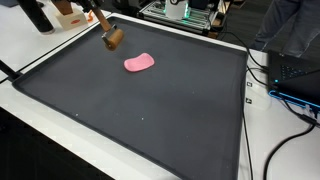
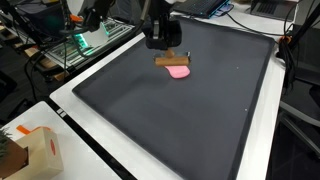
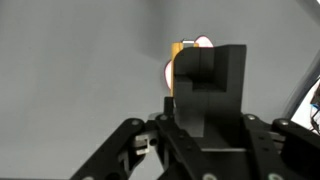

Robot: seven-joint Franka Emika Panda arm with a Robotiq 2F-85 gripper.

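While it hangs over a black mat [image 2: 170, 120] on the white worktop [image 2: 95, 135], the claw [image 2: 163, 47], upper centre of the frame, is closed around a brown hand roller [image 2: 173, 59]. A pink soft-looking lump [image 2: 180, 71] lies on the mat just below the roller.

Dark mat [image 1: 150, 120] looks matt and finely grained; brown roller [image 1: 114, 39] seems bare wood; pink piece [image 1: 139, 63] smooth, dull-sheened.

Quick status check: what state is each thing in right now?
gripper: shut on the hand roller.
hand roller: held, apart from the pink piece.
pink piece: lying loose on the mat, untouched.
black mat: spread flat.
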